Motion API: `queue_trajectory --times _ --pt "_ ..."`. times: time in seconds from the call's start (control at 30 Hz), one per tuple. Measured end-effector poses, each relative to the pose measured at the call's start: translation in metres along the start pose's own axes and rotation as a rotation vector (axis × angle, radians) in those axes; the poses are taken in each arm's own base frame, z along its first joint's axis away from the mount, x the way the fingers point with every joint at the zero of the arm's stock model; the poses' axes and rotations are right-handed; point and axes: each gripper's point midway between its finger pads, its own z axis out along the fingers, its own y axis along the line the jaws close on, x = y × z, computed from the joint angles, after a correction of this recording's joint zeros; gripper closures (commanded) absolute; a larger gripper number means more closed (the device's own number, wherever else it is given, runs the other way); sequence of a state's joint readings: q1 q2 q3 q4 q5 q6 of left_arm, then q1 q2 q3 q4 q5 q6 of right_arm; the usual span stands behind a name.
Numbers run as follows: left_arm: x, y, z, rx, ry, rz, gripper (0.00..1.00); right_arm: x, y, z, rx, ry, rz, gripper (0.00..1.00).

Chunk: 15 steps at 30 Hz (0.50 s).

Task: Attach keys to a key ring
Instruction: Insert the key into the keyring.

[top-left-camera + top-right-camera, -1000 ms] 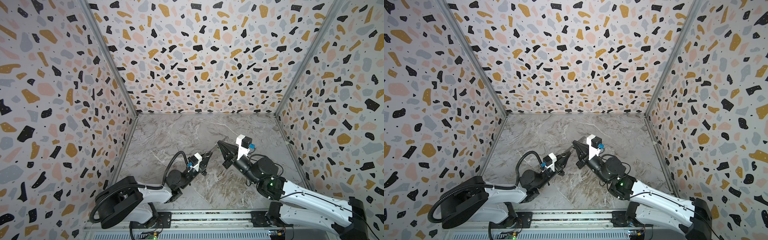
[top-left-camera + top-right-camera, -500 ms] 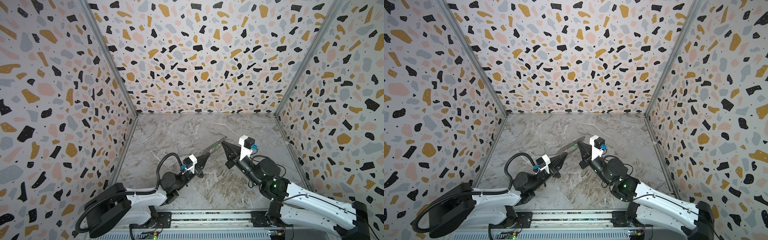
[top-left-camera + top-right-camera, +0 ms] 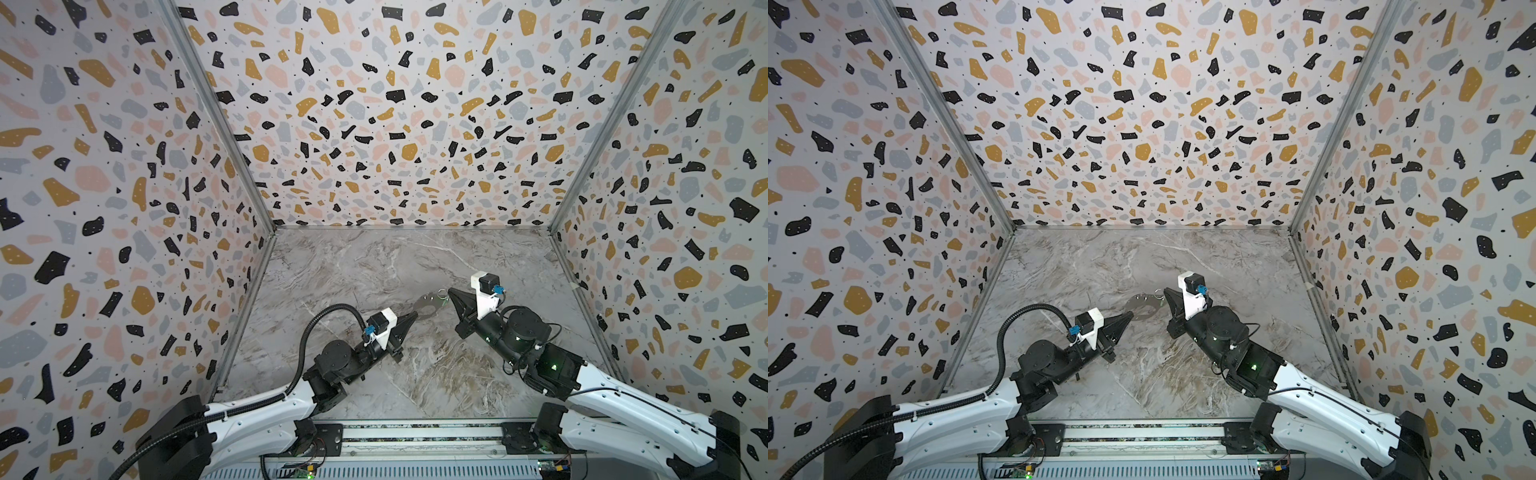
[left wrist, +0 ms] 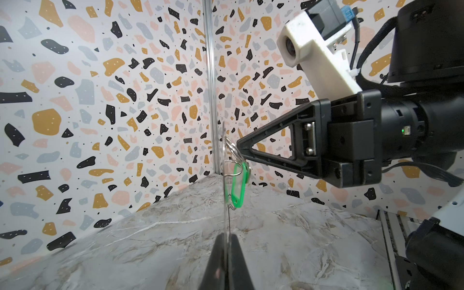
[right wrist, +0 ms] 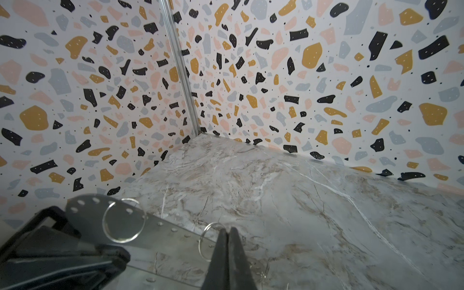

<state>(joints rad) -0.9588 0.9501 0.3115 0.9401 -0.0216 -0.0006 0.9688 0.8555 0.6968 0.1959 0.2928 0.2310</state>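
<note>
The key ring [image 3: 430, 306] [image 3: 1144, 307] is a flat grey plate with an oval opening, held above the marble floor. My left gripper [image 3: 415, 315] [image 4: 227, 236] is shut on its near edge. In the left wrist view the key ring [image 4: 228, 218] shows edge-on. A green-headed key [image 4: 237, 185] hangs beside it from a thin wire ring [image 5: 199, 246]. My right gripper [image 3: 449, 291] [image 4: 239, 153] [image 5: 228, 229] is shut on that wire ring, right against the key ring [image 5: 85, 216].
A second wire loop [image 5: 103, 223] hangs on the plate. Speckled walls [image 3: 395, 124] close in the marble floor [image 3: 374, 266] on three sides. The metal base rail [image 3: 415, 436] runs along the front, with both arms reaching inward from it.
My left arm's elbow has dropped and swung left while its tip stayed put. The plate in it has turned flatter towards the top views. My right gripper has shifted slightly right.
</note>
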Motion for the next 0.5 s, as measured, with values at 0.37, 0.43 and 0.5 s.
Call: queue_trajectory --times 0.37,0.43,0.5 --pt "0.008 0.002 0.009 -0.009 0.152 0.012 1.00 0.032 -0.014 0.001 0.027 0.115 0.015 1.00" --pt "0.008 0.001 0.014 -0.004 0.190 0.013 1.00 0.040 -0.020 0.001 0.035 0.133 0.023 1.00" --pt "0.009 0.000 0.019 0.004 0.233 0.014 1.00 0.048 -0.025 0.001 0.040 0.150 0.033 1.00"
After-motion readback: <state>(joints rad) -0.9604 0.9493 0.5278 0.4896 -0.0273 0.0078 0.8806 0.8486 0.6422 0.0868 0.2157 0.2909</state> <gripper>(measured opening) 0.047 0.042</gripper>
